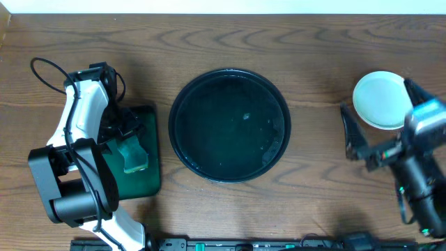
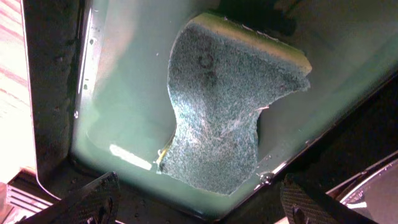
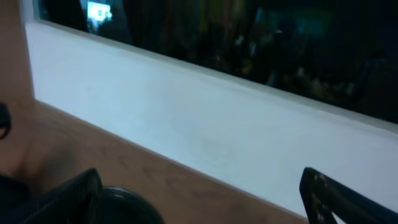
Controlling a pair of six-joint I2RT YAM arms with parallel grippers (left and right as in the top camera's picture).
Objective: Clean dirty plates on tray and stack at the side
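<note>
The large round black tray (image 1: 230,125) sits mid-table with nothing on it. The plates show as one pale-mint round shape (image 1: 378,104) at the right side of the table; from above I cannot tell how many are stacked there. My right gripper (image 1: 375,95) is open high above the table, pointing level at the wall. In the right wrist view its fingers (image 3: 68,199) frame wood and a white wall, with no plate between them. My left gripper (image 2: 202,211) is open just above a green scouring sponge (image 2: 230,106), holding nothing.
The sponge (image 1: 136,157) lies in a small rectangular green tray (image 1: 150,181) at the left, under my left arm (image 1: 77,118). A white wall (image 3: 205,118) runs along the table's far edge. Bare wood lies between the two trays and the plates.
</note>
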